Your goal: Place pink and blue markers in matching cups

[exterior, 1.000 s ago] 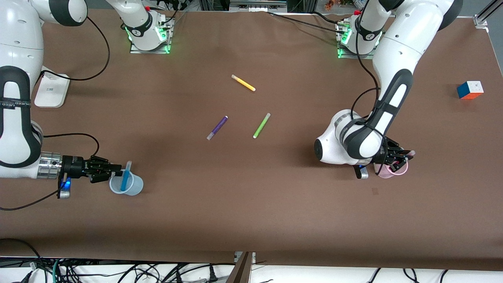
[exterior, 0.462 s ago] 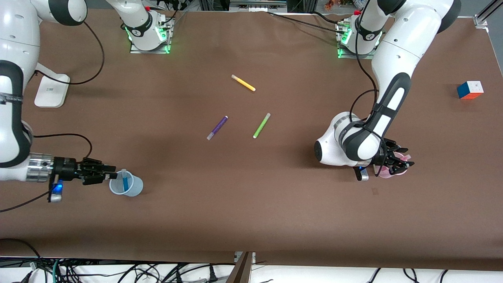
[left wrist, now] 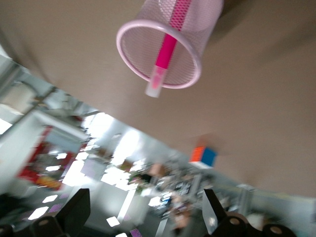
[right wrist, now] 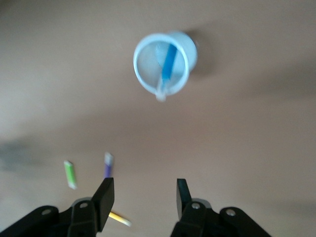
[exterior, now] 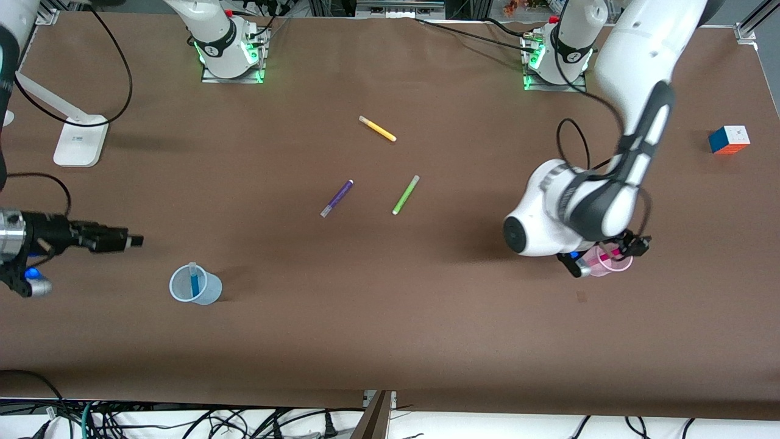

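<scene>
The blue marker (exterior: 194,283) stands in the pale blue cup (exterior: 209,291), on the table toward the right arm's end. My right gripper (exterior: 135,241) is open and empty, apart from the cup on the side toward the right arm's end. In the right wrist view the cup (right wrist: 143,74) and marker (right wrist: 169,63) lie well clear of the open gripper (right wrist: 143,186). The pink marker (exterior: 607,255) leans in the pale pink cup (exterior: 619,264). My left gripper (exterior: 635,245) is open and empty just above that cup. The left wrist view shows cup (left wrist: 202,17), marker (left wrist: 168,45) and the open gripper (left wrist: 145,198).
A purple marker (exterior: 337,198), a green marker (exterior: 406,194) and a yellow marker (exterior: 377,128) lie at mid table. A colour cube (exterior: 729,139) sits toward the left arm's end. A white lamp base (exterior: 76,141) stands toward the right arm's end.
My right gripper let go of the blue marker in the blue cup and drew back from it. My left gripper opened, left the pink marker in the pink cup, and its arm swung up.
</scene>
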`<state>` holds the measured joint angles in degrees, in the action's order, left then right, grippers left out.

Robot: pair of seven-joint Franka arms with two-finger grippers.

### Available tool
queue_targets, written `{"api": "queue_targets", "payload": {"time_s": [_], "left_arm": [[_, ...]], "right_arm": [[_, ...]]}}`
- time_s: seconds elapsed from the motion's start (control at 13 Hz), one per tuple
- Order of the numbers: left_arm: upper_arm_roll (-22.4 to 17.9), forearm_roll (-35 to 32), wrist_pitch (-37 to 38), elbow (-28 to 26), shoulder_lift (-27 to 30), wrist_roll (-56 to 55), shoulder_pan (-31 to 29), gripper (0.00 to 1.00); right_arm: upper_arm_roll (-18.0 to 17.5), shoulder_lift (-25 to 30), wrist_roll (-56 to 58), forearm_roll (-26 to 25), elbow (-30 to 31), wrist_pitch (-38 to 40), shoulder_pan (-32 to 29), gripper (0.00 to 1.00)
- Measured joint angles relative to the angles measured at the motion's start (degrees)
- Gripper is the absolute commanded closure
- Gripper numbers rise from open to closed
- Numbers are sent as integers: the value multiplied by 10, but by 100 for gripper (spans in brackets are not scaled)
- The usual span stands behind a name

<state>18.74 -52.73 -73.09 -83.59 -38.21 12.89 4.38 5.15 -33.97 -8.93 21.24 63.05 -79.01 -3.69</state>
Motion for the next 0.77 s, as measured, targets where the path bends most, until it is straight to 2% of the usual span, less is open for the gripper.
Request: {"api": "queue_targets", "payload": {"time_s": [0.15,0.31,0.46,0.62,0.77], "left_arm": [[0,106,0,6,29,-62,-33,0],[-1,232,-2,25,52,-104,-76,0],[-1,336,-4,40,82,-125,-118,0],[1,435,-21,44,132,-138,-163,0],[3,473,-24,44,196,-138,-190,0]], "right_arm": [[0,42,-4,-61,0,42,33,29],[0,79,-5,-93,1,76,48,21],[0,112,-3,-134,3,103,52,2],[-1,141,-2,-189,21,113,82,1],[-1,149,-5,-211,37,109,117,1]]}}
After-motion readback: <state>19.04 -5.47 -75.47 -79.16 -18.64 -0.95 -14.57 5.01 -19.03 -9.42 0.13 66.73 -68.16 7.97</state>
